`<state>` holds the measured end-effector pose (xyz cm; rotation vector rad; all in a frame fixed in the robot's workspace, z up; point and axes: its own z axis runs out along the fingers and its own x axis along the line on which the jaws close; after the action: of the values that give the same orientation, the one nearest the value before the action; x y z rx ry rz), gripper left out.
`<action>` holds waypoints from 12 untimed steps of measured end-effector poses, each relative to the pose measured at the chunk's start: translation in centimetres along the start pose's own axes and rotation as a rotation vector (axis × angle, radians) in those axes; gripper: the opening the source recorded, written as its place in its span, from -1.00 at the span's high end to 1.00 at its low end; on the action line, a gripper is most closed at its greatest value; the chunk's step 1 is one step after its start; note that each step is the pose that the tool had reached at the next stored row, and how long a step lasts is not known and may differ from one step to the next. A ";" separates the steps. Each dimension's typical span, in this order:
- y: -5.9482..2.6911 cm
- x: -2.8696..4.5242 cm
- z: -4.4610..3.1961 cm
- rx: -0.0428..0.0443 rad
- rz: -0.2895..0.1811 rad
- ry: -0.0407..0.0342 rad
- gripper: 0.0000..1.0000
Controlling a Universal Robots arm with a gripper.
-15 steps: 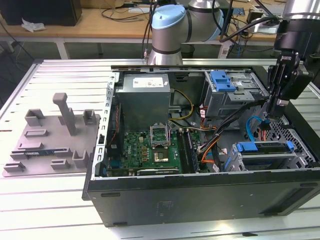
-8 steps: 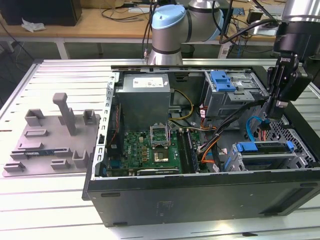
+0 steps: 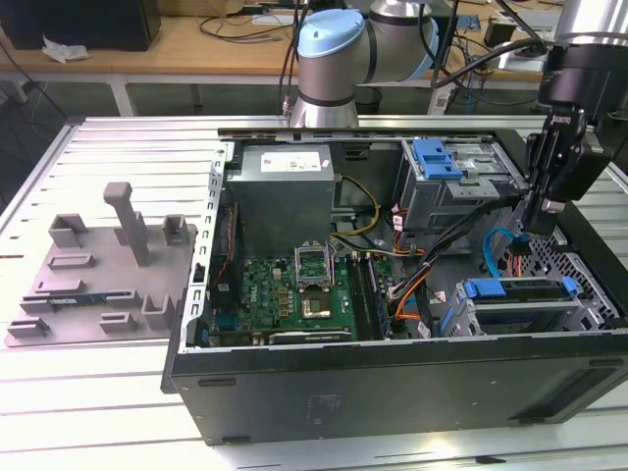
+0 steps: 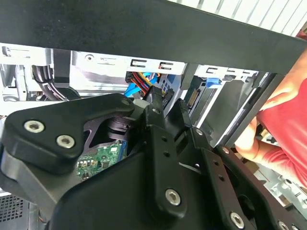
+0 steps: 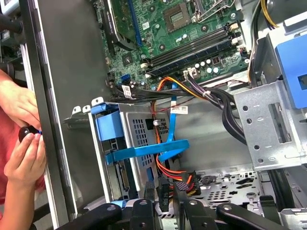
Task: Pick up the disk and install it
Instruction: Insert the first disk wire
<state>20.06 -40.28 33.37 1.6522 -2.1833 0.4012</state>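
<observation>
PC case (image 3: 392,383) lies open on the slatted desk (image 3: 118,392), motherboard (image 3: 285,289) exposed. Grey fixture tray (image 3: 98,285) sits on the desk at the exterior view's left, well apart from the case interior. Disk (image 3: 520,291): seated in the lower drive bay, lower right of the exterior view, blue rail frame along its edge, just inside the case's near wall. Blue latch (image 3: 437,157) w/ grey cage stands in the upper middle-right of that view, behind the disk bay. Arm enters from the upper right of the exterior view. End effector (image 3: 543,218) hangs inside the case above the disk bay, tips pointing down. In both wrist views its fingers are drawn close and pinch a black cable plug (image 5: 164,190) w/ red, orange and yellow wires, near the perforated bay wall (image 5: 139,129). A flat blue cable (image 5: 148,152) crosses that wall. End effector in the second wrist view (image 4: 165,108): plug at the tips. Outside the case wall, a person's hands (image 5: 24,163) hold a small black object; a red sleeve (image 4: 288,120) is visible.
</observation>
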 end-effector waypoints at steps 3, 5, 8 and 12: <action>-0.03 0.00 0.03 -0.0016 0.003 0.0000 0.42; -0.04 0.00 0.05 -0.0027 0.005 0.0000 0.42; -0.04 0.00 0.08 -0.0038 0.007 0.0001 0.66; -0.05 0.00 0.09 -0.0043 0.008 0.0001 0.66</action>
<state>20.09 -40.33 33.29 1.6414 -2.1902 0.3987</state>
